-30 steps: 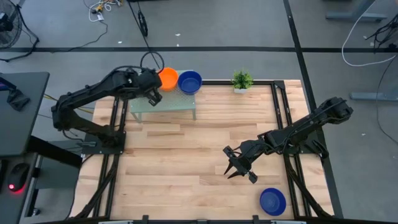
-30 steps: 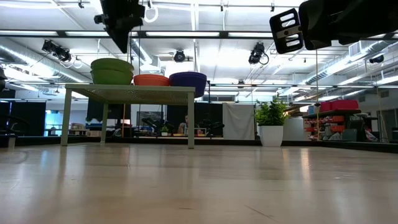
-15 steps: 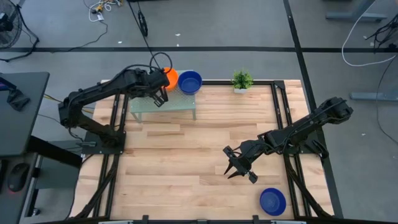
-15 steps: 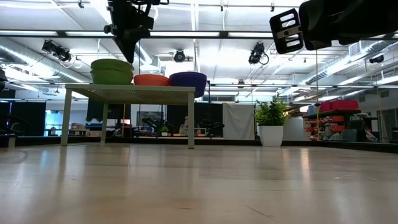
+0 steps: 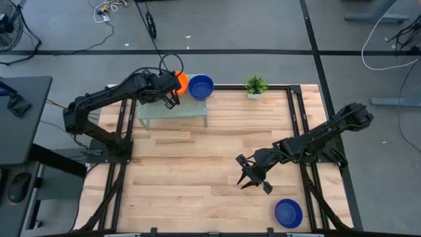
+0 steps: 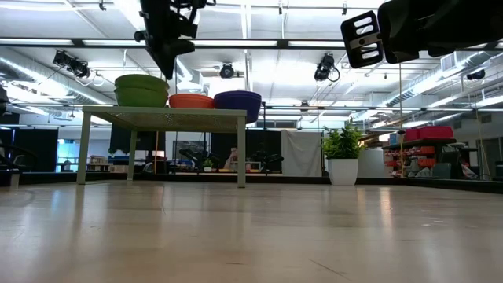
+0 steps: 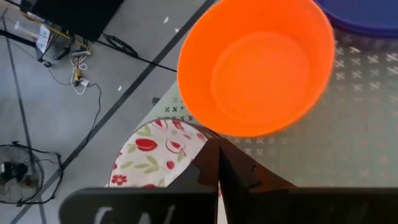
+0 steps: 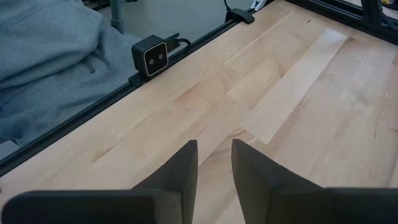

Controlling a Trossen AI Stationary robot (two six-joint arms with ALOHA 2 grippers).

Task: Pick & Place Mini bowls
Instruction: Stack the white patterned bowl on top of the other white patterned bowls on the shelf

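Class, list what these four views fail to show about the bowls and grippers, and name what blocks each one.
- High view: the left gripper hides the speckled bowl.
- Low view: the shelf hides the bowls' undersides; both grippers are cut off at the top.
- Left wrist view: the blue bowl is cut by the edge.
- Right wrist view: the right gripper shows no bowl.

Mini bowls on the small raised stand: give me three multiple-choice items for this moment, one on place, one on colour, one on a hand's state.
1. Where is the lone blue bowl?
A. On the wooden table by the right arm
B. On the stand
C. Beside the plant

2. Which bowl sits directly ahead of the left hand?
A. Green
B. Orange
C. Blue

3. The right hand is:
A. Shut on a bowl
B. Open and empty
C. Shut and empty

Answers:
1 A, the high view shows it near the table's front edge.
2 B, the orange bowl fills the left wrist view.
3 B, a gap shows between its fingers, nothing in it.
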